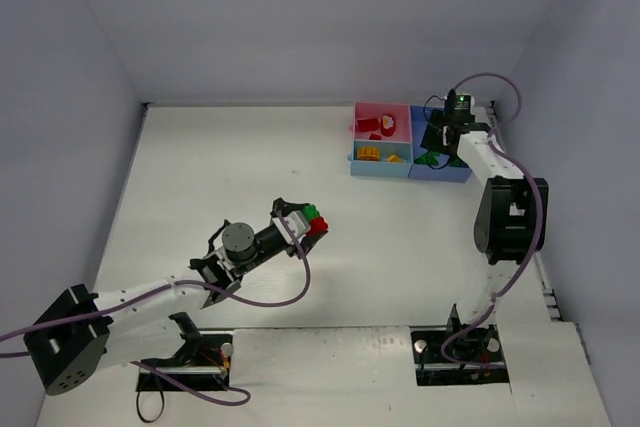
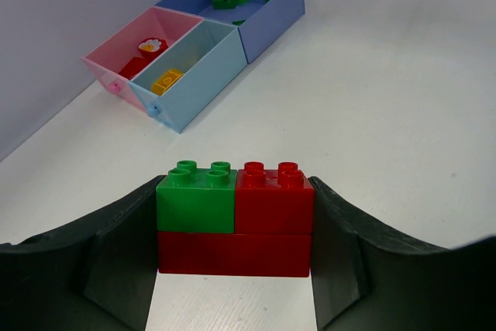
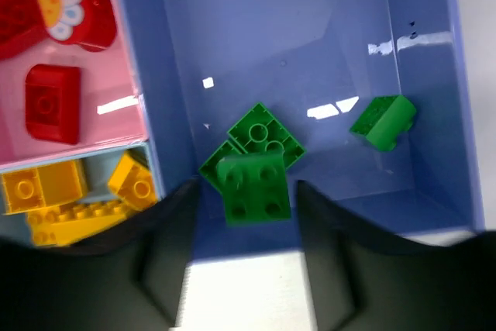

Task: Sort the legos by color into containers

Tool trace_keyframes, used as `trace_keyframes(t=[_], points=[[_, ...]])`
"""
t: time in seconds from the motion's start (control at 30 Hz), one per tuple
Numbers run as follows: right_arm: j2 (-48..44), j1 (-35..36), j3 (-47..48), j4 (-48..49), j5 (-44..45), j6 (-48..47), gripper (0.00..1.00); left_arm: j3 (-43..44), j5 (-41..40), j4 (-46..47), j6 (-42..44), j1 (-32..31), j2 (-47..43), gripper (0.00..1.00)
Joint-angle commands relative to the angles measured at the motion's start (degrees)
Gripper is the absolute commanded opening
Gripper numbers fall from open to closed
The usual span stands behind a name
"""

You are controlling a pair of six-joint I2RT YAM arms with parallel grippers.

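My left gripper [image 2: 235,247] is shut on a clump of legos [image 2: 235,218]: a green brick and a red brick on a long red base, held above the table [image 1: 316,219]. My right gripper [image 3: 246,222] hangs open over the medium blue tray [image 3: 325,36]. A green brick [image 3: 256,185] is below its fingers, free of them. It lies over another green brick [image 3: 263,133], and two more green bricks [image 3: 384,122] lie in that tray. The pink tray [image 1: 398,113] holds red bricks [image 3: 53,102]. Yellow bricks [image 3: 46,187] lie in the light blue tray [image 1: 388,169].
The three joined trays stand at the back right, close to the rear wall. The right arm's elbow [image 1: 510,217] rises near the right wall. Grey walls close the table on three sides. Purple cables loop beside both arms.
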Motion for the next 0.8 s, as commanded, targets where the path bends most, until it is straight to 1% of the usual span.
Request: trace_keyframes(t=[0.0,0.03,0.07,0.13,0.17,0.23,0.27,0.33,0.37,0.4,0.47,0.57,0.6,0.77], points=[[0.7,-1.3,4.9,2.0,3.2,-0.8,0.54,1.3,0.0,3.2,0.0,0.1,-3.1,0.00],[0.9,-1.4,5.5,2.0,2.9,-1.0,0.59,1.3,0.0,2.8,0.1,0.1,-3.2,0.00],[0.9,-1.4,5.6,2.0,1.5,-1.2,0.69,1.5,-0.1,2.4,0.3,0.1,-3.4,0.00],[-0.2,-1.1,5.6,2.0,-1.9,-1.9,0.77,1.6,0.0,1.9,0.5,0.2,-3.7,0.00],[-0.9,-0.8,4.7,1.9,-4.7,-2.1,0.79,1.7,0.0,1.7,0.6,0.1,-3.7,0.00],[-4.7,1.1,3.1,2.0,-8.0,-2.7,0.80,1.7,0.1,1.8,0.7,0.2,-3.2,0.00],[-7.9,2.0,0.9,2.2,-12.2,-2.9,0.79,1.8,0.2,1.9,0.8,0.1,-3.0,0.00],[-11.1,5.4,-2.6,2.8,-17.9,-3.6,0.78,1.9,0.1,2.3,1.0,0.2,-2.1,0.00],[-14.1,6.7,-3.6,2.9,-23.3,-3.7,0.77,2.1,0.1,2.5,1.4,0.3,-1.8,0.00],[-15.4,9.4,-4.7,3.1,-26.4,-3.8,0.77,2.3,0.1,2.8,1.6,0.2,-0.9,0.00],[-19.0,12.1,-7.6,3.3,-33.8,-4.3,0.76,3.1,0.3,3.4,2.2,0.3,0.5,0.00],[-22.8,16.5,-11.3,3.6,-40.7,-3.6,0.76,4.3,0.8,4.3,2.6,0.5,2.2,0.00],[-23.5,18.5,-12.0,3.7,-41.7,-3.0,0.76,4.7,0.9,4.8,2.6,0.6,2.6,0.00],[-28.7,24.0,-17.4,5.0,-44.3,-0.7,0.77,6.1,1.7,5.6,2.5,1.1,4.3,0.00]])
